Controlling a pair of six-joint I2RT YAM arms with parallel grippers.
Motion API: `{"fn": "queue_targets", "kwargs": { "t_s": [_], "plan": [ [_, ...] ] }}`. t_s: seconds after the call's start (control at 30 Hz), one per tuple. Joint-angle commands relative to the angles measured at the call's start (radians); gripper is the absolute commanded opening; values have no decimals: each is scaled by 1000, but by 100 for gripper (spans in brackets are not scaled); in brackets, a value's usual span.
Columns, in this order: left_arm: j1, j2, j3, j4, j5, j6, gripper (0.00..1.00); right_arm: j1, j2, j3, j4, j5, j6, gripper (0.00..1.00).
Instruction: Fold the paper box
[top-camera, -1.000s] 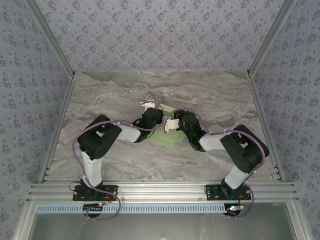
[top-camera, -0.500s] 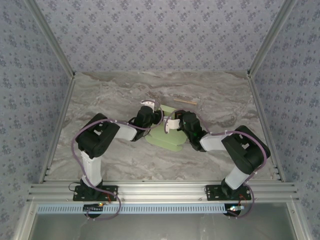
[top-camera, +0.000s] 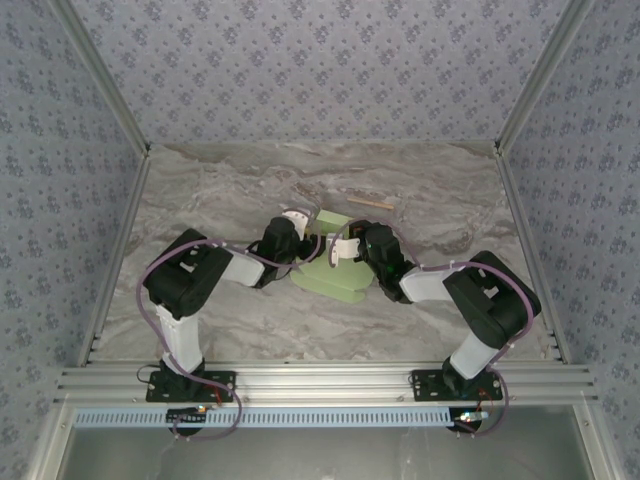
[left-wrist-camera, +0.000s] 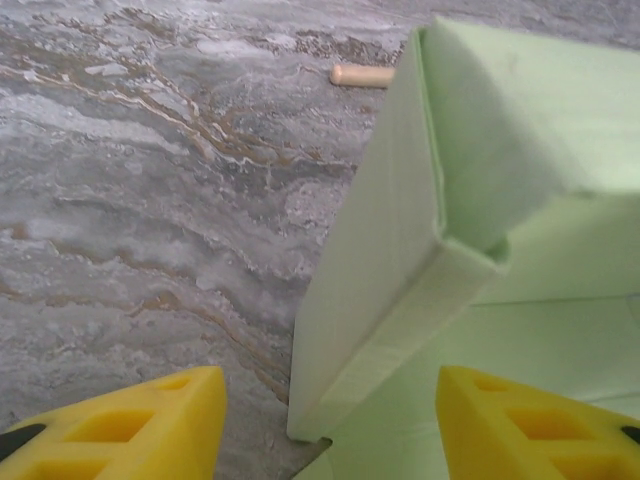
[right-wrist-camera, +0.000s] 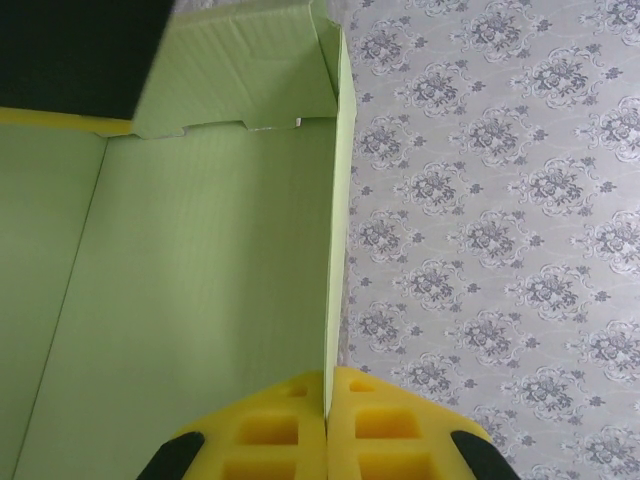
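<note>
Right wrist view: the right pincer (right-wrist-camera: 327, 405) is squeezed shut on a thin side wall of the paper box (right-wrist-camera: 200, 260). Its two yellow fingers (right-wrist-camera: 385, 430) press flat on each side of the green card. The card runs up and away from the fingers, and a short flap folds across its far end. Behind it is the flowery wall (right-wrist-camera: 500, 200). In the left wrist view, the left pincer (left-wrist-camera: 325, 435) is spread wide and holds nothing. One yellow finger (left-wrist-camera: 130, 425) is over the table (left-wrist-camera: 150, 200), and the other is over a flat green part of the box. A raised corner of the paper box (left-wrist-camera: 400, 250) stands between them, and I cannot tell if either finger touches it. A wooden stick (left-wrist-camera: 362, 75) lies on the table just past the far side of the box. In the top view, both pincers meet near the middle of the table (top-camera: 200, 190). The left pincer (top-camera: 303, 237) is at the left side of the paper box (top-camera: 335, 278). The right pincer (top-camera: 338, 250) is at its right side. The wooden stick (top-camera: 370, 203) lies apart from the box, to the far right of it.
</note>
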Motion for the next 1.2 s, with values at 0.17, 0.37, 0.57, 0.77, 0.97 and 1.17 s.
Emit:
{"fn": "queue_targets", "kwargs": {
  "t_s": [0.17,0.37,0.57,0.77,0.97,1.17],
  "plan": [
    [41,-7,21,17,73,29,49,1,-1,6,-77,-22,2,0],
    [45,23,69,5,61,18,43,1,0,6,-77,-19,2,0],
    [45,46,103,0,41,1,39,1,-2,6,-82,-18,2,0],
    [43,56,109,10,12,-24,31,3,2,7,-83,-17,3,0],
    [40,59,102,28,-44,-67,24,5,1,6,-85,-15,4,0],
    [36,33,97,5,-83,-108,20,6,0,6,-85,-13,4,0]
  ]
}}
